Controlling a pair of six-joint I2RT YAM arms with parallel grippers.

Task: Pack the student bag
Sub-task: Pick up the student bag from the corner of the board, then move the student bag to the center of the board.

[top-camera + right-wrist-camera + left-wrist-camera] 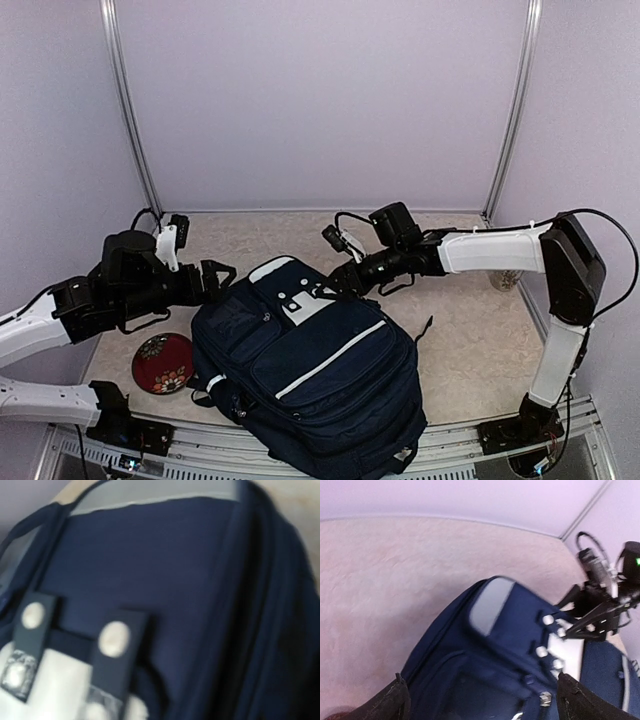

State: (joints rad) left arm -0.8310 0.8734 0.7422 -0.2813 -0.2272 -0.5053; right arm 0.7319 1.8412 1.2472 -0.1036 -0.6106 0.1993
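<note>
The student bag (310, 375), a navy backpack with a thin white stripe and a white patch (305, 305), lies flat in the middle of the table, its top toward the back. My left gripper (215, 275) hovers at the bag's top left corner. In the left wrist view its fingers (395, 702) are spread wide over the bag's top pocket (485, 680) and hold nothing. My right gripper (335, 282) is low over the bag's top by the patch. The right wrist view shows only the bag's fabric (165, 580) and snap tabs (114, 639) close up, with no fingers visible.
A dark red bowl (163, 362) with a flower pattern sits on the table left of the bag. A small pale object (505, 280) stands at the back right behind the right arm. Walls and metal posts close in the back and sides.
</note>
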